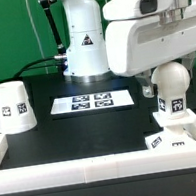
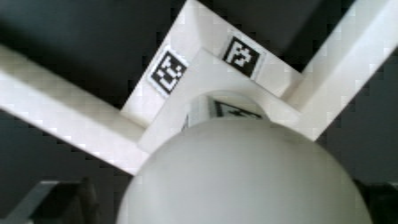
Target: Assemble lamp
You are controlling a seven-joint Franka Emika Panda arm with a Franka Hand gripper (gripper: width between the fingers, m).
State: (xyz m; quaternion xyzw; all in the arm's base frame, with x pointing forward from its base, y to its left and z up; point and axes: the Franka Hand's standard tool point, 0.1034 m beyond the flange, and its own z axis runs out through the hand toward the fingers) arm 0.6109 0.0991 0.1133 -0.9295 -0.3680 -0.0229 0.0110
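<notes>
Where the exterior view's right edge meets the near corner of the table, the low square base (image 1: 172, 138) of the lamp lies flat, with black-and-white tags on its top face. The round bulb (image 1: 170, 82) stands upright directly above it, a tag on its narrow neck facing the camera. The neck points down at the middle of the base, but whether it is already seated there cannot be told.

The gripper (image 1: 167, 72) hangs straight down over the bulb, and the broad white hand covers the top of the ball. The fingers show on either side of the ball, and the jaws are open and do not pinch the bulb. In the wrist view the bulb (image 2: 222, 170) fills the foreground as a large blurred white dome. Beyond it, white strips bearing tags (image 2: 169, 70) cross over dark ground.

The marker board (image 1: 92, 102) lies flat in the middle of the black table (image 1: 72, 140), well apart from the base. The tapered shade (image 1: 13, 106) stands far off at the exterior view's left, wide end down, tags on its side. A low white wall (image 1: 96, 172) borders the table's near edge, and the arm's pedestal (image 1: 83, 42) rises behind the marker board.
</notes>
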